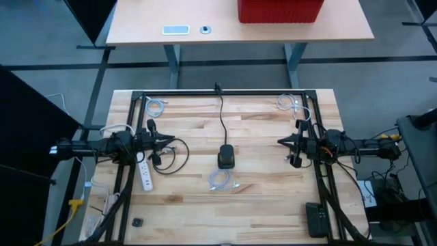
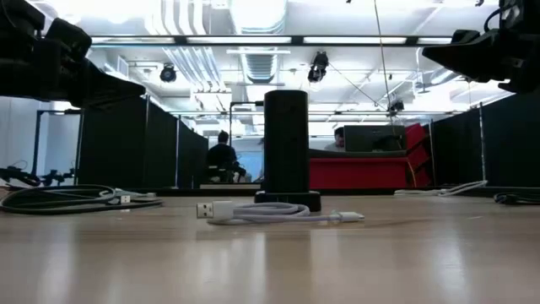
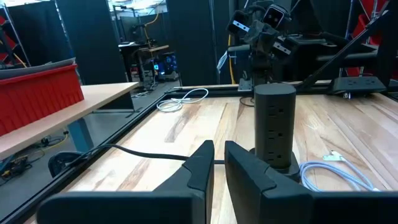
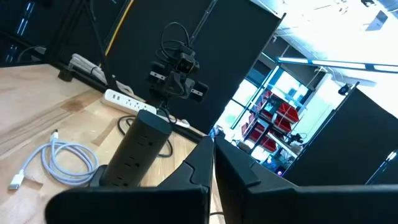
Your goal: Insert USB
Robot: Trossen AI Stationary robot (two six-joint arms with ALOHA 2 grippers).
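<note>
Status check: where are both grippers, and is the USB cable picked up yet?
Left gripper and right gripper shut, empty, raised at the sides. Coiled white USB cable untouched beside black tower power strip. Nothing in the way.

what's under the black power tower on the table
The black power tower stands upright on the bare wooden table; its base hides whatever is beneath. A coiled white USB cable lies beside it, not under it.
</note>
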